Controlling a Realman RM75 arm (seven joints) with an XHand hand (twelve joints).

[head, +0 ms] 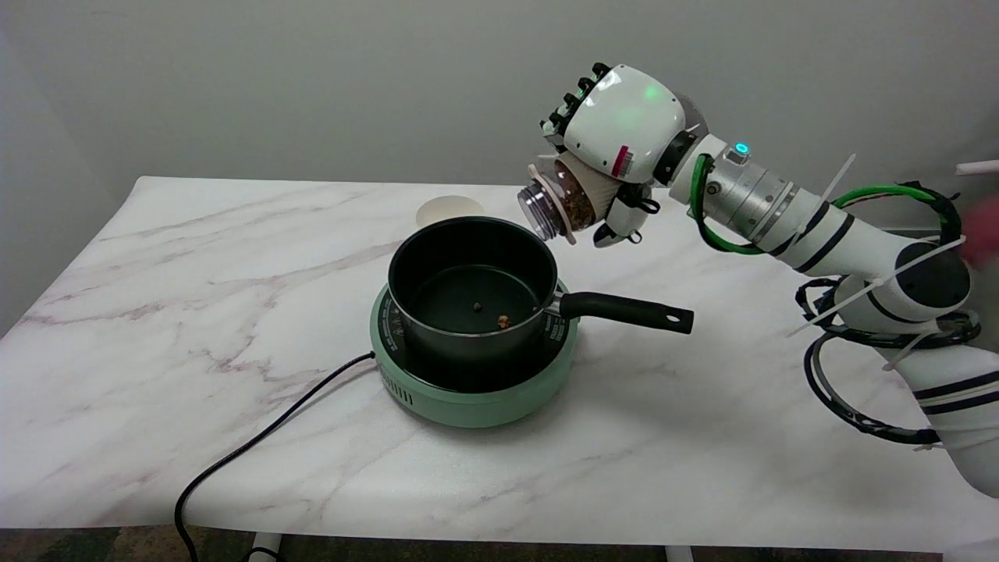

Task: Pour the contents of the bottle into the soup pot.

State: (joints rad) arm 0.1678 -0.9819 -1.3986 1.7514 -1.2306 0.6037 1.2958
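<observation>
Mid-pour: I am holding the bottle point(563, 199) in the right hand point(620, 133), fingers wrapped around it, tipping its mouth over the pot point(468, 289); steeper tilt needed next, I judge.

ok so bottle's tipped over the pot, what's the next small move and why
Probably tip the bottle a little further, mouth down: the right hand holds it tilted above the soup pot rim, brown contents remain inside, and only a few bits lie in the pot.

We see the clear bottle point(563, 201), brown bits inside, tipped mouth-down to the left above the pot's far right rim. The black soup pot point(468, 293) sits upright, handle pointing right, a few crumbs on its bottom.
</observation>
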